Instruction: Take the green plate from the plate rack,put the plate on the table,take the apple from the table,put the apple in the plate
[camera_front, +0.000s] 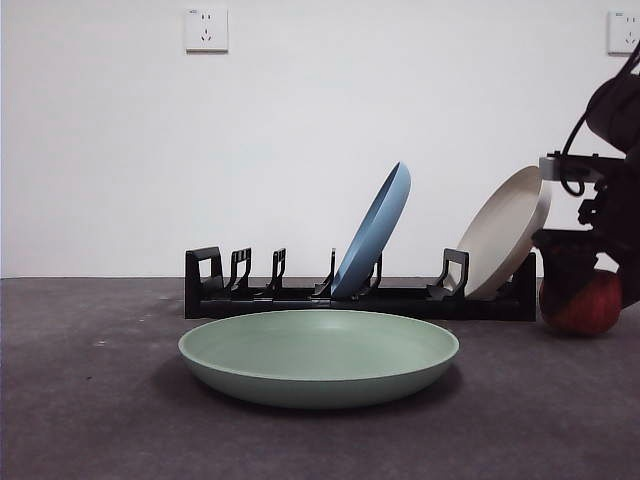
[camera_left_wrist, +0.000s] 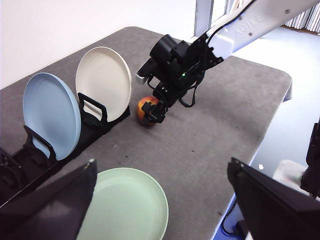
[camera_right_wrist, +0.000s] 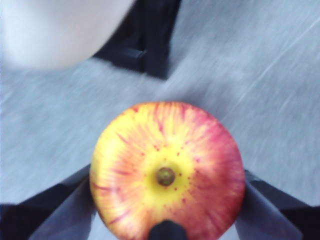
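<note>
The green plate lies flat on the table, in front of the plate rack. At the rack's right end, beside the cream plate, sits the red and yellow apple. My right gripper has come down over it from above. In the right wrist view the apple fills the space between the two jaws, which press on both its sides. The left wrist view looks down on the green plate, the apple and the right gripper. My left gripper hangs high above, open and holding nothing.
A blue plate leans in the middle of the rack and a cream-white plate leans at its right end. The table's edge runs beyond the apple in the left wrist view.
</note>
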